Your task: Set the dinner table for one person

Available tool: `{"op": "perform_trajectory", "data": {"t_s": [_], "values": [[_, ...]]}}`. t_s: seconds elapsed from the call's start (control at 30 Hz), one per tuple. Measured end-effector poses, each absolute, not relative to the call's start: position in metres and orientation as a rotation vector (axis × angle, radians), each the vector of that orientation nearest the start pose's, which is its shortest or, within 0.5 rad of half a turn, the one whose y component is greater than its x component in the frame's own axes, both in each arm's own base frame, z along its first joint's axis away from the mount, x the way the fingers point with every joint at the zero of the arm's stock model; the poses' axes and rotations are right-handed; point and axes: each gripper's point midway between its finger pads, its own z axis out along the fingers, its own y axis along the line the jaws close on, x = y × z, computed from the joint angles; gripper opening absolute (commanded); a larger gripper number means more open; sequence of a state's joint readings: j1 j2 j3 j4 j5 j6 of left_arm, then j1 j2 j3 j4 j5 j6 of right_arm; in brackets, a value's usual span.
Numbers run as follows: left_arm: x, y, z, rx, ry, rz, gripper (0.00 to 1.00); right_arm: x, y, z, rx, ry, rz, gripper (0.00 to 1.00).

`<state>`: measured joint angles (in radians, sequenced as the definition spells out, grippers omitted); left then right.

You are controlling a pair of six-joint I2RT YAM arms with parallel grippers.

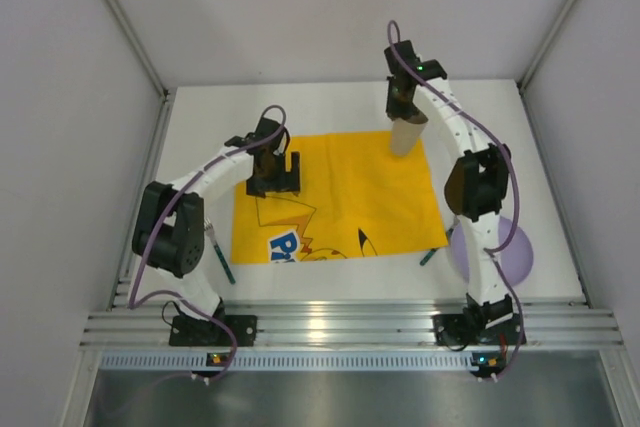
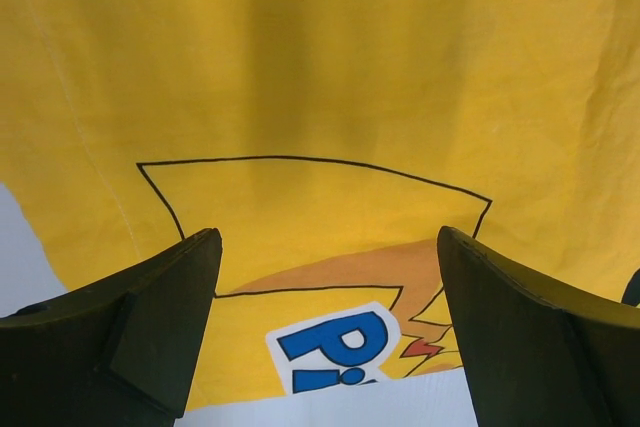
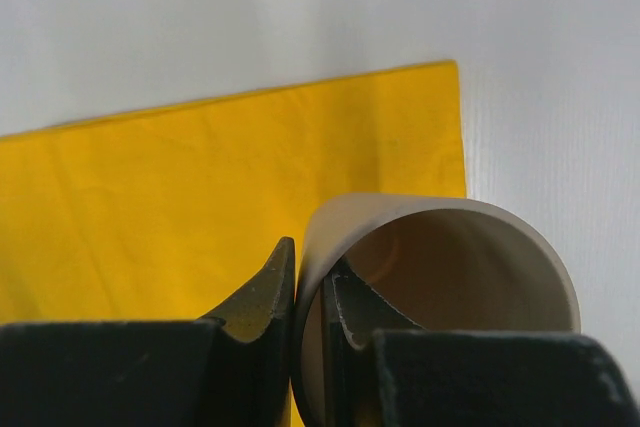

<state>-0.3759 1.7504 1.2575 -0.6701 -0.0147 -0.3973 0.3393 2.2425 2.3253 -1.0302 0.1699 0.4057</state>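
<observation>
Your right pincer (image 3: 308, 292) is clamped on the near wall of the cup (image 3: 450, 257), one finger inside the rim and one outside. The far corner of the yellow mat (image 3: 200, 177) lies just below and left of it, and the white tabletop (image 3: 540, 97) beyond and to its right; your left pincer (image 2: 328, 242) hangs with fingers apart, mat straight beneath. You seem to be placing the cup, though I cannot tell whether its base rests down: lower it upright, then release and lift straight clear of the rim.
</observation>
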Motion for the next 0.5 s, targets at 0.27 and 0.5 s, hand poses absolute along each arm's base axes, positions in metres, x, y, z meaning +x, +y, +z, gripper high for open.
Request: {"op": "perform_trajectory", "data": {"t_s": [0.27, 0.5], "values": [[0.333, -0.144, 0.073, -0.030, 2.729, -0.192, 0.95, 0.497, 0.173, 0.121, 0.089, 2.568, -0.154, 0.00], [0.328, -0.137, 0.077, -0.035, 2.714, -0.166, 0.98, 0.494, 0.175, 0.110, 0.101, 2.554, -0.182, 0.17]]}}
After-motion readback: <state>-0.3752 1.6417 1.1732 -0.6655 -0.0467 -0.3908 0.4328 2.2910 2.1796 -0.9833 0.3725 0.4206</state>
